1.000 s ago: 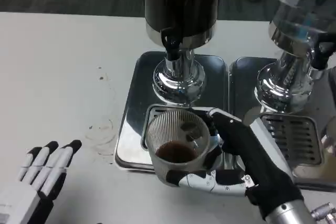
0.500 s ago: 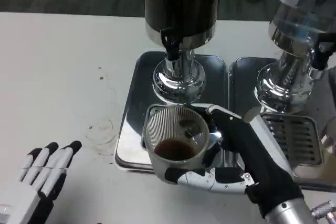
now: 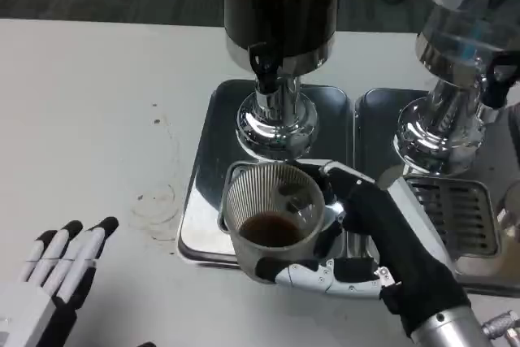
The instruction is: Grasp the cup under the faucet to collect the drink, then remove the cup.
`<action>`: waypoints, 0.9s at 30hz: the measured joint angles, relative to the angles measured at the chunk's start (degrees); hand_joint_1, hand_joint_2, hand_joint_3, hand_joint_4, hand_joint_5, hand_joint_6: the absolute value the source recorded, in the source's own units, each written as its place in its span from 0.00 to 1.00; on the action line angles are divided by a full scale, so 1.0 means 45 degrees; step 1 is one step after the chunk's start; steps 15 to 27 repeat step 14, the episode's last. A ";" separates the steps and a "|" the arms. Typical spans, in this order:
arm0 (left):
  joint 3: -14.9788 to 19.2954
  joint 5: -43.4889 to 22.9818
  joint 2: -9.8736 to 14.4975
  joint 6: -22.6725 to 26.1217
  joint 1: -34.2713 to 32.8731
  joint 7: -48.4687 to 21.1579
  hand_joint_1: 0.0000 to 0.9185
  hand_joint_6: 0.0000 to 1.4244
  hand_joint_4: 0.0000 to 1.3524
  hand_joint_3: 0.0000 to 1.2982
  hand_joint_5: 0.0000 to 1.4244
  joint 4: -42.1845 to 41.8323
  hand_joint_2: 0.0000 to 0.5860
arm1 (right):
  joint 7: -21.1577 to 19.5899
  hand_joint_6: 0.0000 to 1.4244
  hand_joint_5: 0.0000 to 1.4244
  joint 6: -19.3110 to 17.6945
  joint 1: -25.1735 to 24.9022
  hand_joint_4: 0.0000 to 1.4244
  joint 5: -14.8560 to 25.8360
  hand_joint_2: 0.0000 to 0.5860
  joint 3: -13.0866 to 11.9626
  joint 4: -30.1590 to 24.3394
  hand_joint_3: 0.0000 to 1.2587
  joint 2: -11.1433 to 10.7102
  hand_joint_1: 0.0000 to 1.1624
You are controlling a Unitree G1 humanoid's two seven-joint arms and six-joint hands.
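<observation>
A ribbed clear cup point(image 3: 274, 213) with dark drink in its bottom is held in the air over the front edge of the steel drip tray point(image 3: 213, 148), a little in front of the black faucet point(image 3: 264, 67) of the dark dispenser point(image 3: 283, 2). My right hand point(image 3: 370, 237) grips the cup from the right, fingers wrapped around its front and back. My left hand point(image 3: 53, 278) is held above the white table at the lower left, fingers straight and holding nothing.
A second dispenser point(image 3: 463, 54) with its own tray and grate point(image 3: 455, 217) stands on the right, close to my right forearm. Faint ring stains point(image 3: 156, 201) mark the table left of the tray.
The left hand has moved slightly left. The cup and right hand have barely moved.
</observation>
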 measured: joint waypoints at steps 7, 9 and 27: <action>-0.0022 -0.0004 0.0000 0.0002 -0.0019 -0.0001 0.00 0.00 0.00 0.00 0.00 -0.0003 0.22 | 0.0000 0.64 0.48 0.0000 -0.0032 0.42 0.0002 0.40 -0.0055 0.0003 0.37 -0.0002 0.84; -0.0043 -0.0004 0.0000 0.0000 -0.0065 -0.0001 0.00 0.00 0.00 0.00 0.00 -0.0003 0.22 | 0.0000 0.64 0.48 0.0000 -0.0039 0.42 0.0003 0.40 -0.0066 0.0030 0.37 -0.0002 0.84; -0.0047 -0.0005 0.0000 0.0000 -0.0072 -0.0003 0.00 0.00 0.00 0.00 0.00 -0.0002 0.22 | 0.0000 0.64 0.48 0.0000 -0.0083 0.42 0.0034 0.40 -0.0125 0.0047 0.38 -0.0002 0.84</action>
